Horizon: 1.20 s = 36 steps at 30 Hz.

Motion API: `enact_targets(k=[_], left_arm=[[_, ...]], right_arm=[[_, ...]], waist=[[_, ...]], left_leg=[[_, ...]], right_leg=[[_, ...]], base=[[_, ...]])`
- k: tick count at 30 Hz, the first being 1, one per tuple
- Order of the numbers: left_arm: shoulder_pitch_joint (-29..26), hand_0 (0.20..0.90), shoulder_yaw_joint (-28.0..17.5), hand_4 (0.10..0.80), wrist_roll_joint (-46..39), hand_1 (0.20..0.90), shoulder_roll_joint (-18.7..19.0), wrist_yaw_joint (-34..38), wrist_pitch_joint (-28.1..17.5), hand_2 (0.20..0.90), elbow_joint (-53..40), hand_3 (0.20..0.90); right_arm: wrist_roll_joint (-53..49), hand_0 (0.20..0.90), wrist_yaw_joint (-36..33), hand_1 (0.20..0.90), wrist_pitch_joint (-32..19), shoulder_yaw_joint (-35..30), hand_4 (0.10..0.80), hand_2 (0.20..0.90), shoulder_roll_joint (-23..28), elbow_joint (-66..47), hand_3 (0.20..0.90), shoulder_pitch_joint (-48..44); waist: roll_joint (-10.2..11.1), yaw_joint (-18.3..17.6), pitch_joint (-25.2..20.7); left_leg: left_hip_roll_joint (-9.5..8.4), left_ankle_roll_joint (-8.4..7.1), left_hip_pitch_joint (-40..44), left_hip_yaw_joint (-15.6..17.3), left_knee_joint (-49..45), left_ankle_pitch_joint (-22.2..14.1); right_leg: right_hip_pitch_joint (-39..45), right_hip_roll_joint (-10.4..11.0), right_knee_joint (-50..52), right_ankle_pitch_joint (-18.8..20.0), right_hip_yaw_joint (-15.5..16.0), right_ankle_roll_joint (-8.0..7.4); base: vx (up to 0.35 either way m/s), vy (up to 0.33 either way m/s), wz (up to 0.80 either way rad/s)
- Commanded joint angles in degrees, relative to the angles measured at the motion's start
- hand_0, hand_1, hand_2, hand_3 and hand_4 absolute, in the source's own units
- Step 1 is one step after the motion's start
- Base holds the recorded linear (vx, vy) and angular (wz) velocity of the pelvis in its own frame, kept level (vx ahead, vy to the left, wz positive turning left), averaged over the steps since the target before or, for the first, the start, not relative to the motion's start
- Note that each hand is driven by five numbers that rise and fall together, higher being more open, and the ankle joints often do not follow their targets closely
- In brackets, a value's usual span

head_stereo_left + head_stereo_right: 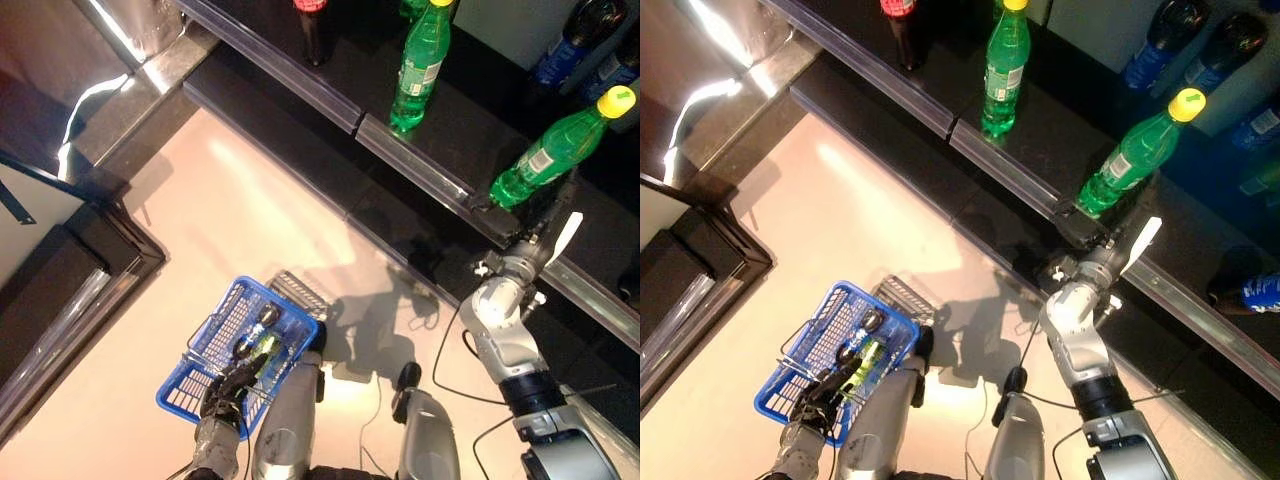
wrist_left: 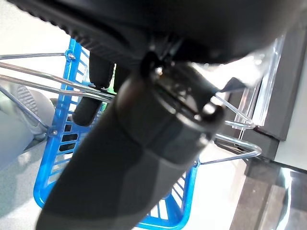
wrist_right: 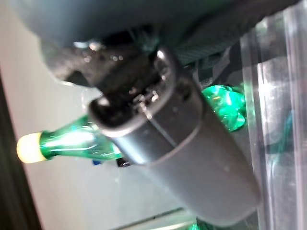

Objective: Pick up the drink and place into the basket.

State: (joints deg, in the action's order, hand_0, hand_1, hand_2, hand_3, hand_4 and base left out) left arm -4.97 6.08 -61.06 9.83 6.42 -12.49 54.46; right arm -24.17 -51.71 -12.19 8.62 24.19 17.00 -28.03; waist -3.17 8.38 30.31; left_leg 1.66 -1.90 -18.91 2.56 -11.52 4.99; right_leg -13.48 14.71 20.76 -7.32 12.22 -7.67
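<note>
A green bottle with a yellow cap (image 1: 560,145) stands on the dark shelf (image 1: 420,160) at the right. My right hand (image 1: 530,232) is at the bottle's base, its white-covered thumb standing out straight beside it. In the right wrist view the thumb (image 3: 182,153) lies across the green bottle (image 3: 72,143). My left hand (image 1: 232,385) is shut on the thin wire handles (image 2: 38,86) of the blue basket (image 1: 215,330), which hangs low at the left. Drinks (image 1: 258,335) lie in the basket.
Another green bottle (image 1: 422,65) and a dark bottle with a red cap (image 1: 312,25) stand further left on the shelf. Blue bottles (image 1: 1160,40) stand behind. A dark cabinet (image 1: 60,270) is at the left. A grid-like shadow lies by the basket.
</note>
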Motion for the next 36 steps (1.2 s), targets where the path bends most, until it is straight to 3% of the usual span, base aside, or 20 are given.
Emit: enact_targets(k=[1, 9, 10, 11, 12, 27, 36], left_arm=[[4.66, 0.300, 2.71, 0.100, 0.92, 0.300, 1.30, -2.24, -1.75, 0.300, -4.56, 0.200], [4.02, 0.300, 3.19, 0.100, 0.55, 0.300, 2.16, -2.44, -0.96, 0.300, -5.10, 0.200], [4.08, 0.300, 3.28, 0.100, 0.60, 0.300, 2.30, -2.58, -0.86, 0.300, -5.14, 0.200], [4.06, 0.300, 3.23, 0.100, 0.62, 0.300, 2.41, -2.75, -0.79, 0.300, -5.12, 0.200], [3.96, 0.300, 3.16, 0.100, 0.74, 0.300, 2.57, -2.87, -0.58, 0.300, -5.13, 0.200], [3.92, 0.300, 2.52, 0.100, -0.09, 0.300, 3.00, -3.86, -0.63, 0.300, -4.94, 0.200], [5.43, 0.300, 0.46, 0.100, 0.78, 0.300, 2.66, -5.25, -1.84, 0.300, -6.11, 0.200]], right_arm=[[-1.48, 0.900, -2.84, 0.900, -7.57, -5.65, 0.800, 0.900, 3.87, -3.71, 0.900, -8.05], [-2.43, 0.900, -4.12, 0.900, -6.53, -6.67, 0.800, 0.900, 7.23, 1.86, 0.900, -14.87], [-3.18, 0.799, -3.83, 0.799, -6.77, -6.69, 0.682, 0.799, 7.99, 2.98, 0.782, -15.59], [-3.49, 0.578, -3.69, 0.578, -6.95, -6.77, 0.424, 0.578, 8.31, 3.59, 0.524, -16.07], [-3.66, 0.300, -3.61, 0.300, -7.23, -6.95, 0.100, 0.300, 8.72, 4.63, 0.200, -16.92], [-3.13, 0.300, -3.31, 0.300, -7.46, -8.56, 0.100, 0.300, 10.87, 5.25, 0.200, -18.14], [3.90, 0.300, -3.04, 0.300, -4.98, -10.39, 0.100, 0.300, 10.20, -6.13, 0.200, -13.70]], waist=[[-0.35, 1.65, -0.51], [-0.79, 2.91, -0.51], [-0.80, 3.07, -0.51], [-0.81, 3.18, -0.51], [-0.82, 3.37, -0.51], [-0.83, 3.26, -0.51], [-0.36, 2.63, -0.79]], left_leg=[[-0.35, -0.13, -0.14, -4.71, -5.85, -4.03], [-0.97, 0.26, -1.88, -5.19, -6.48, -4.10], [-1.06, 0.31, -2.00, -5.26, -6.59, -4.19], [-1.07, 0.33, -2.18, -5.28, -6.66, -4.23], [-1.13, 0.42, -2.46, -5.26, -6.80, -4.29], [-1.28, 0.73, -1.25, -4.71, -6.83, -4.68], [-1.06, 0.51, 0.87, -4.70, -7.58, -5.26]], right_leg=[[-0.31, 1.20, 0.89, 4.47, 2.40, 2.44], [-1.88, 1.26, 1.47, 4.51, 2.63, 2.42], [-1.95, 1.25, 1.46, 4.47, 2.63, 2.44], [-2.08, 1.27, 1.51, 4.46, 2.68, 2.43], [-2.29, 1.29, 1.60, 4.44, 2.79, 2.39], [-1.37, 1.18, 2.56, 3.51, 3.10, 2.69], [0.47, 0.78, 4.73, 1.71, 3.72, 3.46]], base=[[0.000, 0.000, 0.00], [0.004, 0.000, 0.00], [0.000, 0.000, 0.00], [0.000, 0.000, 0.00], [0.000, 0.000, 0.00], [-0.007, 0.000, 0.00], [-0.051, -0.009, 0.01]])
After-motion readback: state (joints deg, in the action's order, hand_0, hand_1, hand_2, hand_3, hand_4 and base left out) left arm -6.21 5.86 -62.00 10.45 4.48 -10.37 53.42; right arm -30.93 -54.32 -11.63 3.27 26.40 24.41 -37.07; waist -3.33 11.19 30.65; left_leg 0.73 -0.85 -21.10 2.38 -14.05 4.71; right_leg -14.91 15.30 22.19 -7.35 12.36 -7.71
